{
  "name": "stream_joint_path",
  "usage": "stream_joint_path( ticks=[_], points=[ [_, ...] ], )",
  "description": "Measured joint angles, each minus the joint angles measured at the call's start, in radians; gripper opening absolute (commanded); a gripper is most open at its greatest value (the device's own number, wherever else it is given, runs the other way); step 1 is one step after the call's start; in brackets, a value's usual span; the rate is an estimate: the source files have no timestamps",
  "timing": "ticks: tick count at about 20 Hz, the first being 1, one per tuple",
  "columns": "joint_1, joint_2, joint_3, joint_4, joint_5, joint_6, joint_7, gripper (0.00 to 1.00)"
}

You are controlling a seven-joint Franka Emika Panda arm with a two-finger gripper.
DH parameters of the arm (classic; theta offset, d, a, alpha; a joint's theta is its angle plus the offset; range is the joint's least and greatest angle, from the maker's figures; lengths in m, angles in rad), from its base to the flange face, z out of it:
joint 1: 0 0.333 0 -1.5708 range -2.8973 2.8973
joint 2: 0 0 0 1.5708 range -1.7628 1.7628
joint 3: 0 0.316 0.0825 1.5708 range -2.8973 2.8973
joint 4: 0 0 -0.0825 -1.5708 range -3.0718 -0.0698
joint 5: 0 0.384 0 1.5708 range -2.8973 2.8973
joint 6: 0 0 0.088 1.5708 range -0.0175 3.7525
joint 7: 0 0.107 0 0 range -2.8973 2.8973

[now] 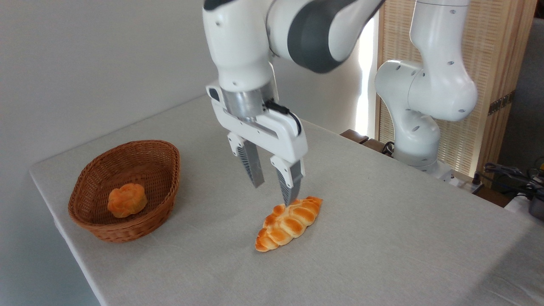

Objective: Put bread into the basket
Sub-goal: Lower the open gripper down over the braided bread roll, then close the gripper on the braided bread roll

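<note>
Big grey counter (382, 238), wicker basket (163, 170) off to the left with a little round bun (126, 200) inside. Hand (274, 193) is spread, holding nothing, right above the braided bread (288, 223) lying mid-counter, well apart from the basket.

A plain pale grey wall (97, 63) fills the space behind the bench (382, 255), which is covered in a light grey cloth. Past the bench's far edge, a bright strip of daylight (365, 85) runs down beside a wooden slatted screen (493, 55). Beyond the far right corner lie dark cables and equipment (514, 174), too blurred to identify. Soft shadows fall across the bench.
</note>
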Motion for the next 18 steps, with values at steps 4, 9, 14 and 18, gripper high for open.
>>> stream_joint_path(
  ticks=[4, 9, 14, 18],
  points=[
    [0.002, 0.003, 0.022, -0.047, 0.0, 0.006, 0.0, 1.0],
    [0.003, 0.008, 0.025, -0.057, 0.0, 0.006, 0.0, 1.0],
    [0.001, 0.038, 0.025, -0.064, 0.0, 0.02, 0.0, 1.0],
    [0.001, 0.065, 0.025, -0.066, 0.0, 0.048, 0.0, 0.82]
  ],
)
